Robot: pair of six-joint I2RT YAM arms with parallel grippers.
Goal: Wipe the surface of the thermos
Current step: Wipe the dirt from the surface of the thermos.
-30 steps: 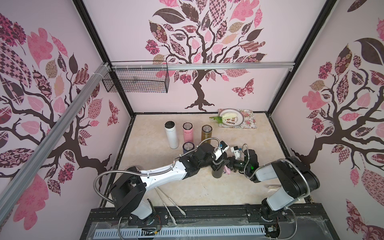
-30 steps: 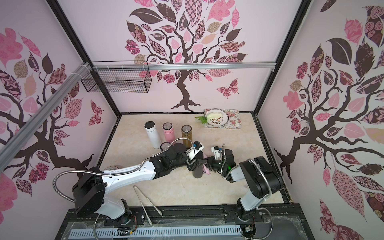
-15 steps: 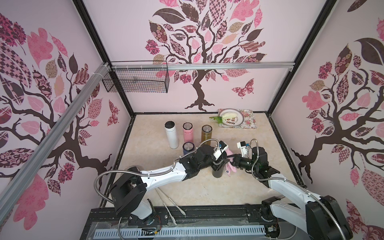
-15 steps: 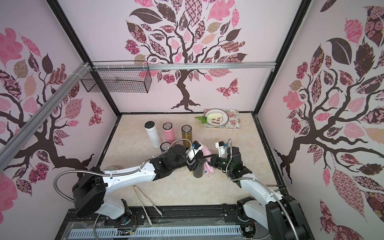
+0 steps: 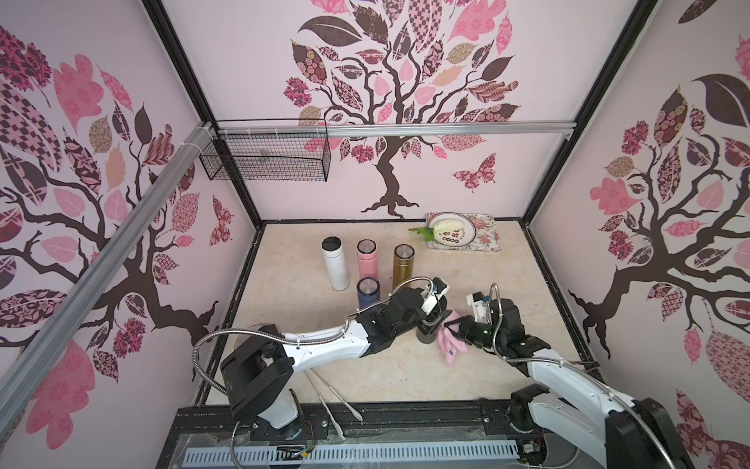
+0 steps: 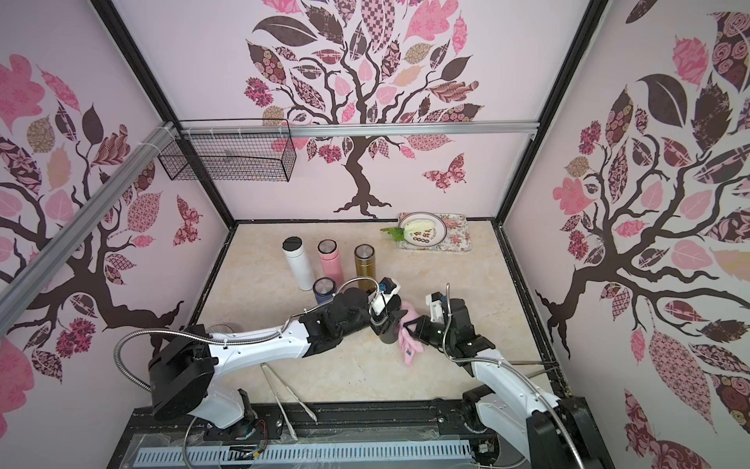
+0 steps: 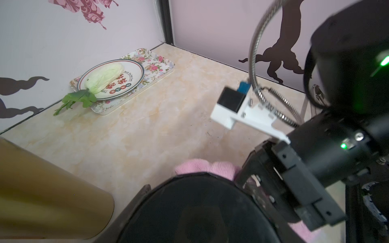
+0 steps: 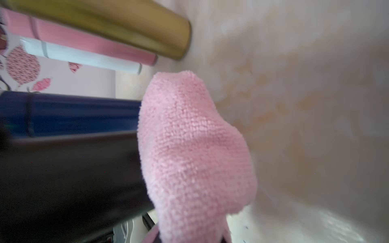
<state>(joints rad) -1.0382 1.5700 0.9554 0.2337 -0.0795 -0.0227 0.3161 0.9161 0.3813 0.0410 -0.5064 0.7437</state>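
We see the left gripper [image 5: 437, 318] [image 6: 392, 318] closed around the upper part of the black thermos [image 5: 426, 336] [image 6: 388, 336], its jaws pressed to either side just below the lid. In the left wrist view the thermos [image 7: 197, 212] fills the lower frame, with its round dark top toward the camera. The right gripper [image 5: 455, 325] [image 6: 413, 323] is pinched tight on the pink cloth [image 5: 449, 347] [image 6: 409, 346]. It pushes a bunched fold of the cloth against the side of the thermos that faces the right arm, and the loose end hangs down to the table [image 5: 487, 280]. In the right wrist view the cloth [image 8: 195, 151] lies flush against the dark body [image 8: 69, 174], covering its lower part. The left arm stretches long and low from its base at the near left edge toward the middle of the table. The right arm reaches in from the near right, with its wrist turned so the gripper points across at the thermos. The thermos stands upright near the table's centre, matte black and plain. It is in front of the gold thermos [image 5: 403, 266] and beside the blue thermos [image 5: 367, 293]. The pink thermos [image 5: 367, 260] and the white thermos [image 5: 336, 266] stand farther back.
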